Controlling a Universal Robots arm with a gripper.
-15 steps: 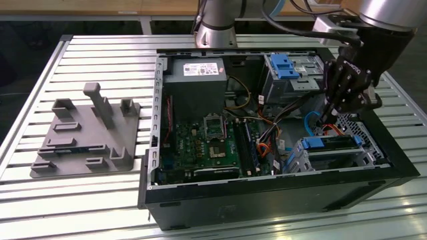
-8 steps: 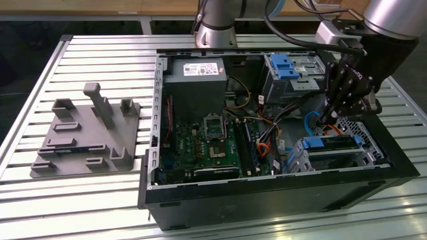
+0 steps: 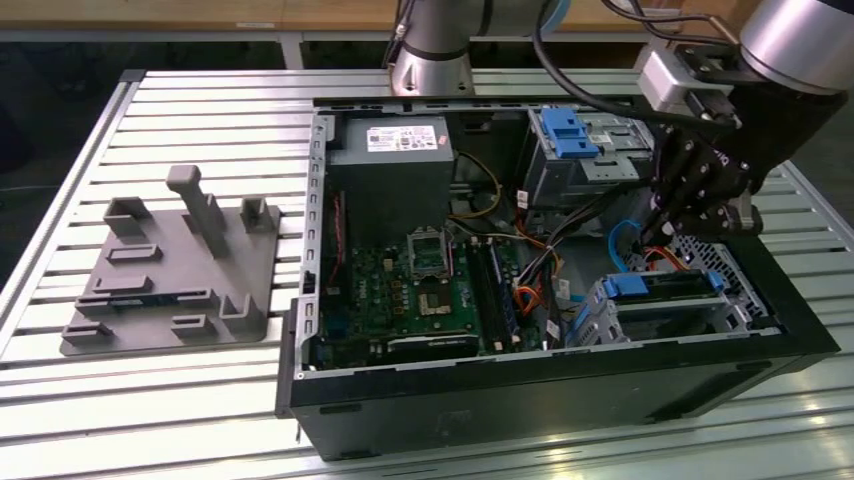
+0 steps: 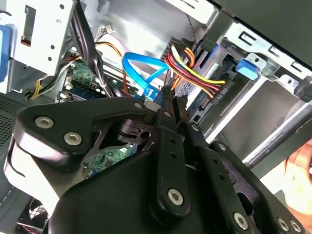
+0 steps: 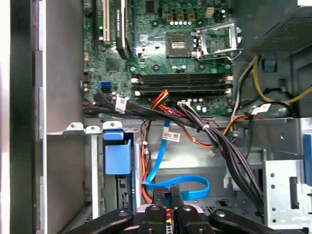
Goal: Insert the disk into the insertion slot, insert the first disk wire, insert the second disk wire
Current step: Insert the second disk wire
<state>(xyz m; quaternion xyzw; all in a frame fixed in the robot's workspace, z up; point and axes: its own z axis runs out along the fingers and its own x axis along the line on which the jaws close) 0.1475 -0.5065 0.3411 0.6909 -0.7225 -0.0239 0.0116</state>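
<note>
On a slatted metal counter [image 3: 200, 400] stands an open computer case [image 3: 534, 380]. The gripper [image 5: 168, 194] is pinched shut on a blue cable [image 5: 187, 187] beside the disk [image 3: 663, 290], which already sits in the insertion slot [image 3: 731, 262]; wiring seems unfinished.

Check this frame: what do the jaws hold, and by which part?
The gripper has its jaws closed on the blue flat cable, at its connector end beside the disk, which sits in the insertion slot.
</note>
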